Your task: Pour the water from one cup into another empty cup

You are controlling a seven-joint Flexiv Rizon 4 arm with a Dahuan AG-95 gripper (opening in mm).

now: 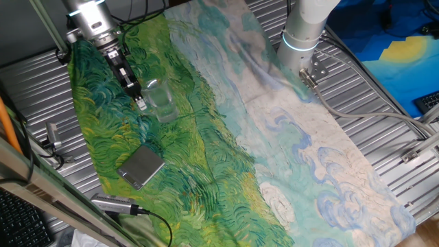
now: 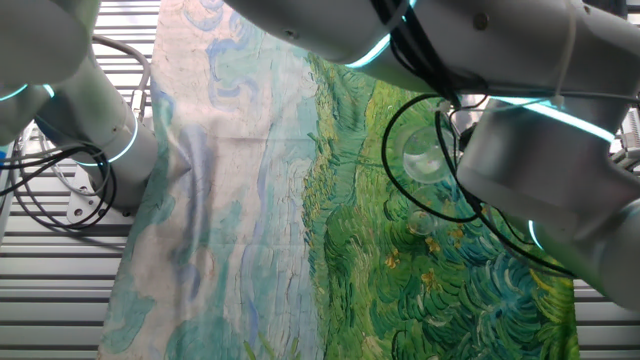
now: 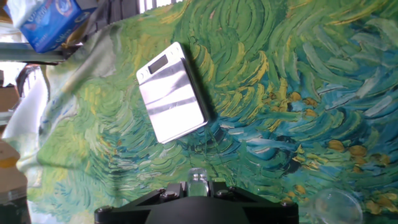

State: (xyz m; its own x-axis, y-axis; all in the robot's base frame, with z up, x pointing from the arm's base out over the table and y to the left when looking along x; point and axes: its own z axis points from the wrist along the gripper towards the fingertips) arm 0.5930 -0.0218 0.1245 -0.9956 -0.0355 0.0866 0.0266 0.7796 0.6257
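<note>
End effector (image 1: 140,103) is low over the green part of the painted cloth (image 1: 288,137), fingers right beside a clear glass cup (image 1: 160,101) standing upright on the cloth. Can't tell if the fingers are clamped on it or just next to it. Hand view shows a bit of glass at the finger base, plus the clear cup (image 3: 336,208) at lower right. Grey flat scale (image 1: 140,166) lies near, apart from the cup. Water not discernible.

A robotics lab: ribbed metal table (image 1: 370,75), loose cables (image 2: 60,190), painted cloth (image 1: 226,137) backdrop.
</note>
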